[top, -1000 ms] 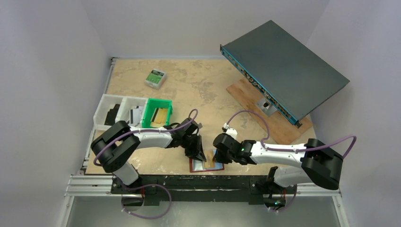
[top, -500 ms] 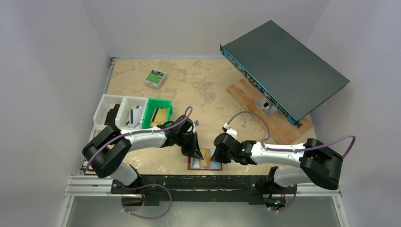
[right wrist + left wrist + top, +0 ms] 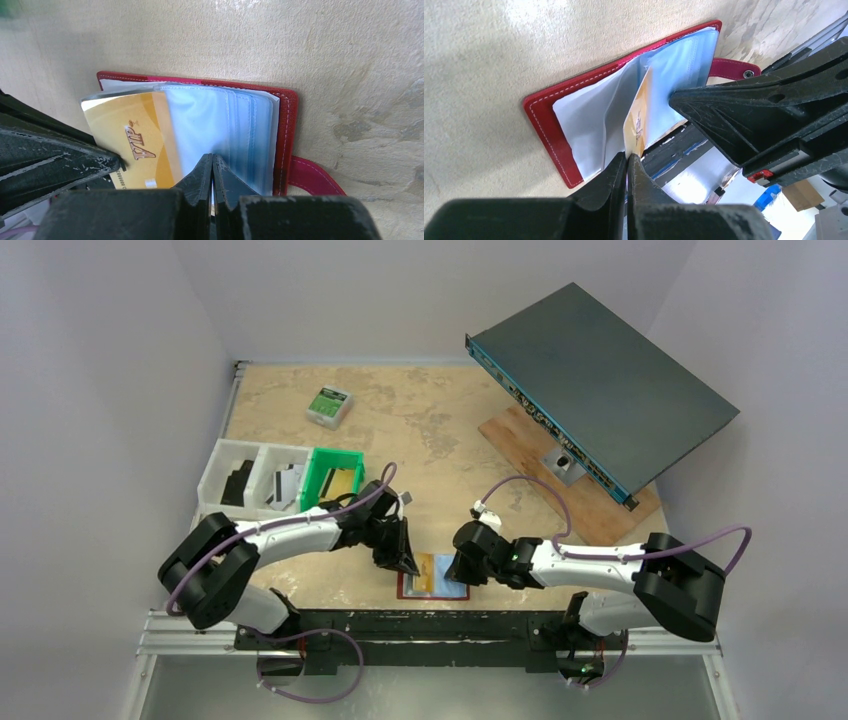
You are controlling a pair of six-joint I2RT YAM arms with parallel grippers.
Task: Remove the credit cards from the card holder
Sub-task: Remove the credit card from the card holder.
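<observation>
The red card holder [image 3: 404, 588] lies open on the table near the front edge, its pale blue pockets [image 3: 240, 125] fanned up. A gold credit card [image 3: 640, 112] marked VIP [image 3: 137, 142] sticks partly out of a pocket toward the left. My left gripper [image 3: 628, 156] is shut on that card's near edge, at the holder's left side [image 3: 408, 562]. My right gripper [image 3: 212, 158] is shut, its tips pressed on the pale pockets at the holder's right half [image 3: 458, 574]. The snap tab [image 3: 312, 175] pokes out to the right.
A green bin [image 3: 333, 480] and white trays [image 3: 250, 475] stand at the left behind my left arm. A small green-and-white box [image 3: 329, 405] lies further back. A dark flat device [image 3: 600, 380] leans on a wooden board [image 3: 600, 505] at the right.
My left jaws closed on the gold card and moved left, drawing it further out of the holder. The right arm has stayed where it was.
</observation>
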